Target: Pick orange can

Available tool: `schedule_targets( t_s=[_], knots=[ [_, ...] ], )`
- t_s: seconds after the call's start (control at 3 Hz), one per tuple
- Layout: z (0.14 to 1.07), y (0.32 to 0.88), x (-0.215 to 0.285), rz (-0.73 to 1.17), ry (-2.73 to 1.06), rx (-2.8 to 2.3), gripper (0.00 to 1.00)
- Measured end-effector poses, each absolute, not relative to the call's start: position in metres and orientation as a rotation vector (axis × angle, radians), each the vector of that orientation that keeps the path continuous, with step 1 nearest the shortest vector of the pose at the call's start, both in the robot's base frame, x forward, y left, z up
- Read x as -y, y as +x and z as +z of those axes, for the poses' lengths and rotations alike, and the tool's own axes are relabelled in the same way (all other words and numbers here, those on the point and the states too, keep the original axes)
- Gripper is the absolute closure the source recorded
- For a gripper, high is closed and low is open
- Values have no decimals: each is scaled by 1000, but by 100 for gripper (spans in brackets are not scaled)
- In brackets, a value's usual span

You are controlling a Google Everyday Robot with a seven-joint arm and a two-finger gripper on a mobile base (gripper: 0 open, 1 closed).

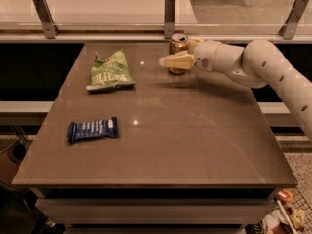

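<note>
**Gripper at the orange can, far edge of the table**

You see the table (204,135) from its near side and from above. The orange can (178,44) stands upright close to the far edge, somewhat right of the middle. Its silver top rim is in view, and its gold-orange body shows above and below a pale part of the tool that crosses in front of it.

The gripper (171,57) is at the can, level with the can's lower half and pointing to your left in the view. Its cream-coloured near side overlaps the can, and its tip reaches just past the can's left edge. You cannot tell from this view whether the gripper is open or clamped on the can. The can's base is partly hidden behind the tool, with a dark shadow on the tabletop beneath it.

The white arm (263,67) enters from the right side of the view. It runs up and to the left across the table's far right corner to the rounded wrist behind the gripper.

Two other items lie flat on the left half, well apart from the can. The green chip bag (108,72) is toward the far left. The blue snack bar wrapper (92,129) is nearer to you. A railing with metal posts (169,11) runs behind the table.
</note>
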State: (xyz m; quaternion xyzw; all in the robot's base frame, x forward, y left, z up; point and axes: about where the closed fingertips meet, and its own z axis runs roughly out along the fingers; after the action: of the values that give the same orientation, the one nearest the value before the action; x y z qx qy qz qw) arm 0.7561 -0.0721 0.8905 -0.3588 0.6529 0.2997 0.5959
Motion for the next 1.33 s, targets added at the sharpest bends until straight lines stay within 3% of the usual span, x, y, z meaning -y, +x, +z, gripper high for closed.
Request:
schedule_targets(
  t_s=[1.0,1.33],
  knots=[
    [890,756,63,708,-842,-1513,85],
    [890,756,59,712,-846,-1511,100]
  ],
)
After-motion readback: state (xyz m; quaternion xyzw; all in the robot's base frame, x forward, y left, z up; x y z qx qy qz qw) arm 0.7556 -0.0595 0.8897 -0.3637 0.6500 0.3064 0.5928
